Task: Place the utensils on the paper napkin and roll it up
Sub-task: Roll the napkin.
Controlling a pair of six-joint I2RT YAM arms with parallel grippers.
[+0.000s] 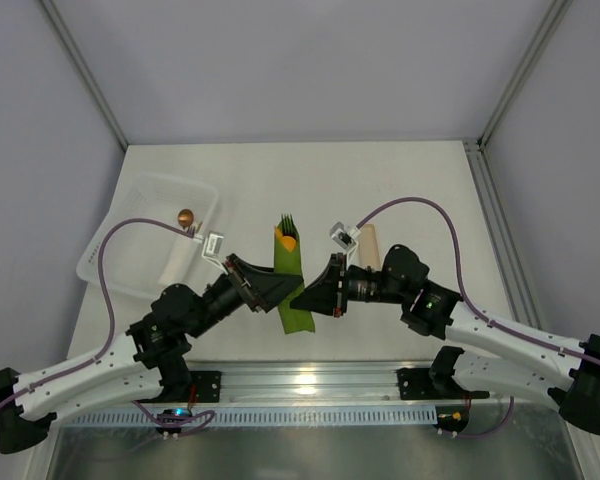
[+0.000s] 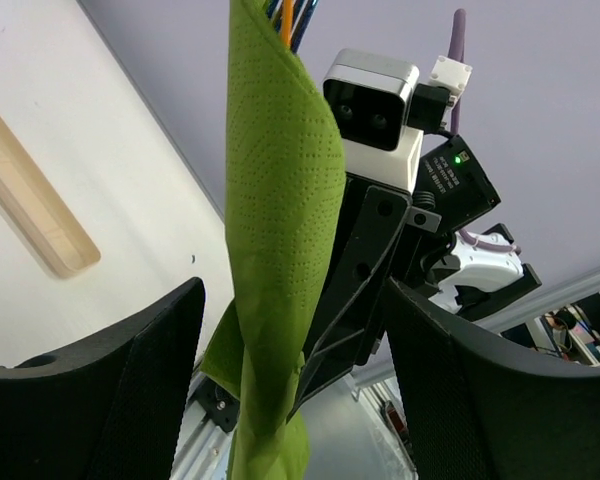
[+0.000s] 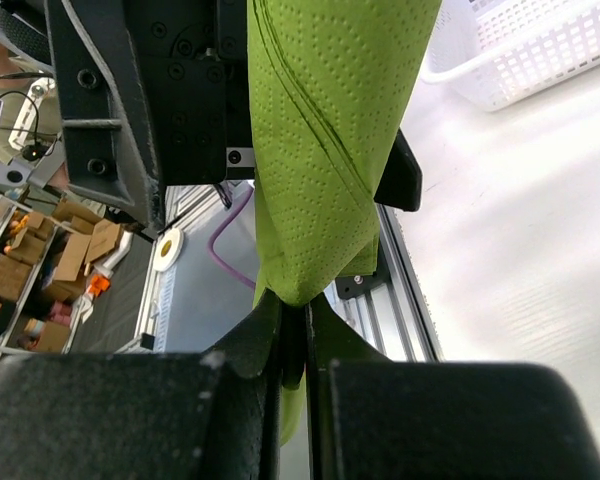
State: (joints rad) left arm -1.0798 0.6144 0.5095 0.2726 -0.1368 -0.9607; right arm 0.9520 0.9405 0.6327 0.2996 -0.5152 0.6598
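Right gripper (image 3: 292, 335) is pinched tight on the tail end of the paper napkin (image 3: 330, 130) — it's already rolled around the utensils (image 2: 286, 18), tips poking out, mid-table between the arms. Left gripper (image 2: 290, 320) gapes wide, gripping nothing. Not done yet — the roll is still held well above the table.

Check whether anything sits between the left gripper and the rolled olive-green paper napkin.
Nothing visible. The open left gripper straddles the rolled olive-green paper napkin with bare gaps on either side; the right gripper is shut on it.
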